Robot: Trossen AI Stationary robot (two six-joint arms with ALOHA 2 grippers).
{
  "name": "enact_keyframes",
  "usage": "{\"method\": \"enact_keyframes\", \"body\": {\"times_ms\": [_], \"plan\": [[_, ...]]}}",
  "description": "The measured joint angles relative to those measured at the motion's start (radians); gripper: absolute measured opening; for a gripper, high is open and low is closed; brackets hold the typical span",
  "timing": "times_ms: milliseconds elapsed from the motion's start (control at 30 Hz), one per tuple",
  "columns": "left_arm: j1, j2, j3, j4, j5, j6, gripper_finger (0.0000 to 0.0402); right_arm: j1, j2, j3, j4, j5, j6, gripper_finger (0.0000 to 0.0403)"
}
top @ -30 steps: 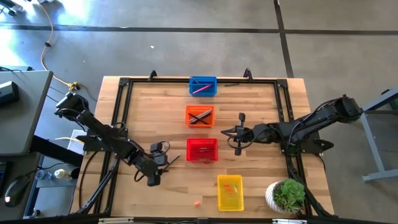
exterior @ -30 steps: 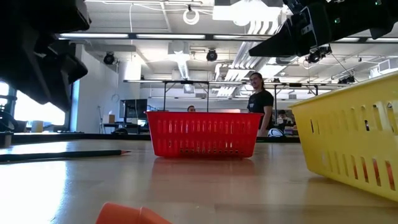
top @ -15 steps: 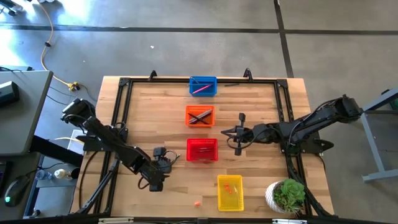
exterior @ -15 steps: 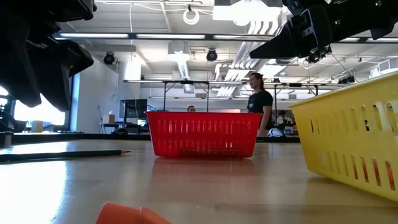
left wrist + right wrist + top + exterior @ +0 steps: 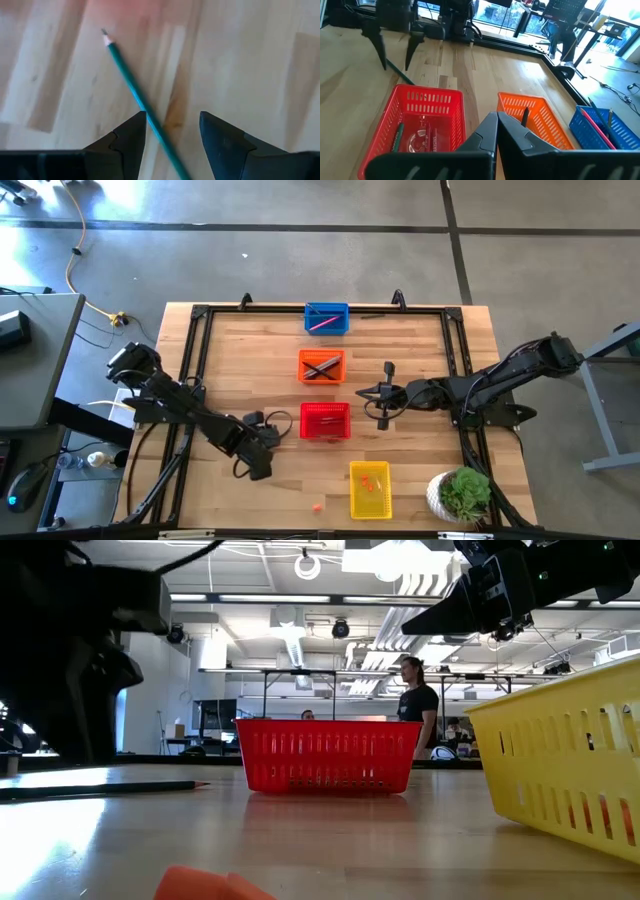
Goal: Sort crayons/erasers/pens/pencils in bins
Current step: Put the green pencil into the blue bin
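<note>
Left gripper point(image 5: 172, 127), fingers spread, straddles a green pencil point(image 5: 140, 100) at lower centre of the left wrist view; right gripper point(image 5: 383, 393), clenched empty, hangs right of the red bin point(image 5: 325, 421).

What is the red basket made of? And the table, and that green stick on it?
The red basket looks like shiny plastic: its walls are thin molded slats with slots between. The table looks like wood planks with a smooth finish; you can see grain and strips of lighter and darker boards. The green stick seems to be a painted wooden pencil with a sharpened dark tip, though its inside can't be seen for sure.
</note>
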Motion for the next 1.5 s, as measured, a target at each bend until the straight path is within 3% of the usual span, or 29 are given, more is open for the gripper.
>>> {"method": "enact_keyframes", "body": {"times_ms": [233,800,1133,1500], "plan": [[0.032,0.071,-0.001,-0.014,0.031,0.001,0.0148,0.0,0.0,0.0,-0.002,0.0,0.004,0.0],[0.035,0.093,0.003,-0.04,0.069,0.102,0.0009,0.0,0.0,0.0,0.0,0.0,0.008,0.0],[0.008,0.038,-0.01,-0.106,0.009,0.149,0.0002,0.0,0.0,0.0,-0.001,0.0,0.008,0.0],[-0.079,0.006,-0.063,-0.091,-0.116,0.092,0.0001,0.0,0.0,0.0,-0.002,0.0,0.016,0.0]]}}
